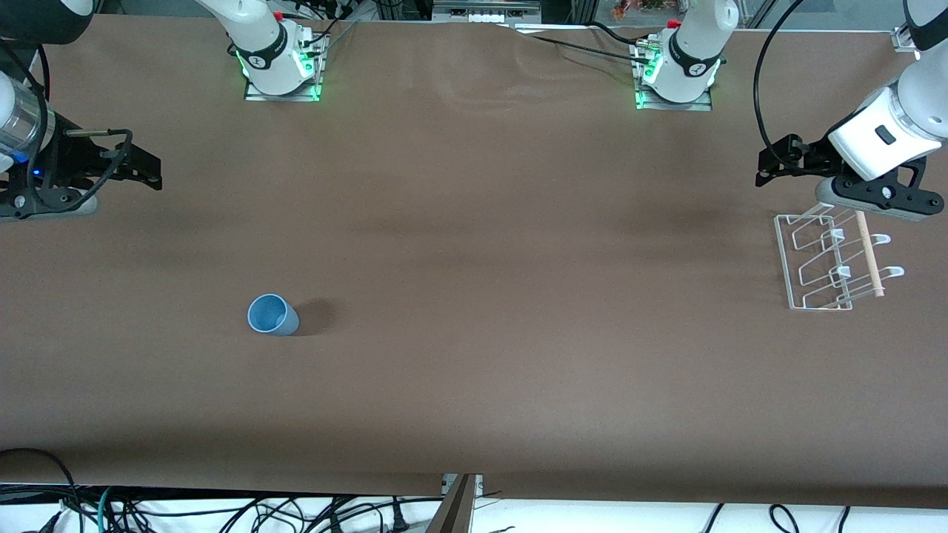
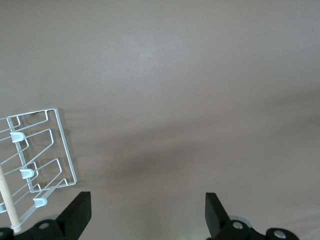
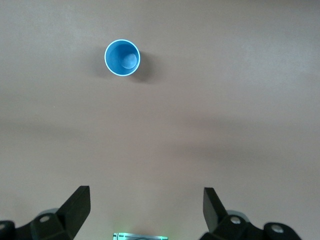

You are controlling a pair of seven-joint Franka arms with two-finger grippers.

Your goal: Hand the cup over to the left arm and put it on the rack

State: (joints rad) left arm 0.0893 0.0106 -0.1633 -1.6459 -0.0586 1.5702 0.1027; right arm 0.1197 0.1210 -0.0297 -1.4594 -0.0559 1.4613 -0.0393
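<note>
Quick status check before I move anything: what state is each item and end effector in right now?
Blue cup: upright on the table, mouth up, empty, ungrasped.
Wire rack: on the table at the left arm's end, pegs bare, wooden dowel lying along it.
Left end effector: open, holding nothing, over the rack's edge.
Right end effector: open, holding nothing, over bare table, apart from the cup.

Table (image 1: 474, 222): wide, covered in a plain brown sheet with faint ripples near the top edge and soft, diffuse shadows across it. Seam (image 1: 452, 492): none visible in the covering at the near edge. Floor strip (image 1: 222, 514): pale, along the near edge, strewn with tangled black cables (image 1: 333, 514). Lighting: even, overhead.
</note>
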